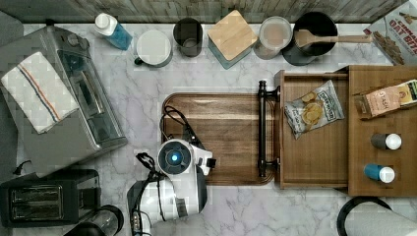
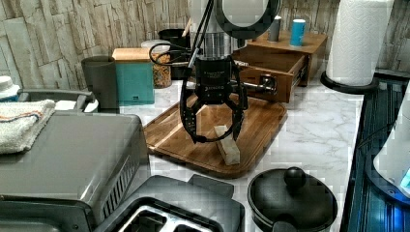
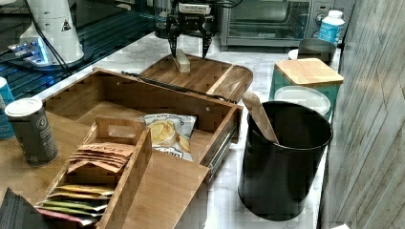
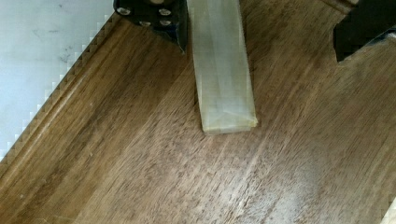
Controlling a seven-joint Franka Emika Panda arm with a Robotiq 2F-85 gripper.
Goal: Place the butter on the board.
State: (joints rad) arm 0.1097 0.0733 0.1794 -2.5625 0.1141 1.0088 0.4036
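Observation:
The butter (image 4: 224, 70), a pale wrapped stick, lies flat on the dark-brown board (image 4: 140, 163). In the left view the butter (image 2: 227, 145) rests near the board's (image 2: 263, 113) front edge, and my gripper (image 2: 216, 137) stands open over its far end with the fingertips low above the wood. One finger (image 4: 159, 18) sits right beside the stick, while the other finger (image 4: 364, 28) stands well apart from it. The right view has the gripper (image 3: 188, 50) straddling the butter (image 3: 181, 61) on the board (image 3: 210, 76). From the top view, the arm (image 1: 174, 157) covers the board's (image 1: 226, 128) near-left corner.
A lighter wooden tray (image 1: 314, 152) with a black bar handle (image 1: 262, 129) and a chips bag (image 1: 312, 110) borders the board. A toaster oven (image 1: 74, 93), toaster (image 1: 44, 196), black pot lid (image 2: 290, 198), paper towel roll (image 2: 360, 41) and canisters (image 1: 231, 37) ring the counter.

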